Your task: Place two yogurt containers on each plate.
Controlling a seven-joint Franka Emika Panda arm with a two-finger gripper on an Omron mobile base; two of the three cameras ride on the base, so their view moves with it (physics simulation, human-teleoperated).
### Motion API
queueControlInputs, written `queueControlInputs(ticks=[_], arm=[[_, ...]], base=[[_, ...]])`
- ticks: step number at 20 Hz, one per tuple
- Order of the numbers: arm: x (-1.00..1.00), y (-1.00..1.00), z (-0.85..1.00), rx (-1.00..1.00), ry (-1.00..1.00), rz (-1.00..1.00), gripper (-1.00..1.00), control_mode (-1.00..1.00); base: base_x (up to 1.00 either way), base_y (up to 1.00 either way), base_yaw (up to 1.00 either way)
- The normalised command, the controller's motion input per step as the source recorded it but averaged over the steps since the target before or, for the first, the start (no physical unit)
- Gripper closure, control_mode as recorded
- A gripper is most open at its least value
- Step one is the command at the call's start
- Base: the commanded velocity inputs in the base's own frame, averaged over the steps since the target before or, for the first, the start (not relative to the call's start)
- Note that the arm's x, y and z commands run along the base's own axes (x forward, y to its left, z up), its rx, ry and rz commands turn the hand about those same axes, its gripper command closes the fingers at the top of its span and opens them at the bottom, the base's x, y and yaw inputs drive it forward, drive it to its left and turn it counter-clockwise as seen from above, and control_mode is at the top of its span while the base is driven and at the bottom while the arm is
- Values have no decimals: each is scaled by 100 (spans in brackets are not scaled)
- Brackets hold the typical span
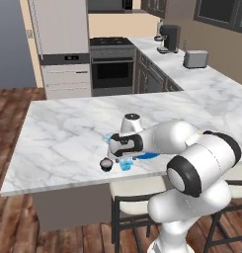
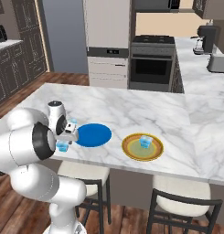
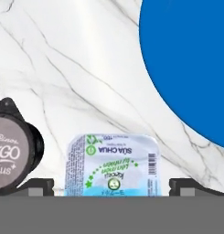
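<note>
Hidden: we see the arm's forearm covering most of the blue plate (image 1: 151,156) in the left base view; only a sliver of it shows there.
Claw: we find the claw (image 3: 111,186) spread wide over the desk (image 1: 68,133), one dark finger tip (image 3: 38,186) on each side of a pale blue yogurt cup (image 3: 112,165). The tips stand apart from the cup's sides; we see no grip on it.
Cup at the claw: its printed lid faces the hand camera, and its near edge is cut off at the bottom of that view.
Dark cup: the squat dark yogurt cup (image 3: 13,153) sits just beside the pale one, cut off by the frame edge; we also see it near the desk's front edge.
Blue plate, right base view: bare, just beside the claw.
Second pale cup: partly hidden behind the wrist (image 2: 73,121).
Yellow-rimmed plate (image 2: 131,153): farther along the desk, carrying one pale blue cup (image 2: 146,141).
</note>
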Motion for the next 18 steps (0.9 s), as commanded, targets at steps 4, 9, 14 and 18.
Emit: queueControlInputs(ticks=[4,9,14,18], arm=[[3,0,-4,0,0,0,-100,-100],[0,0,-12,0,0,0,-100,-100],[0,0,-11,0,0,0,-100,-100],[4,0,-6,0,0,0,-100,-100]], base=[[0,0,0],[0,0,0],[0,0,0],[0,0,0]])
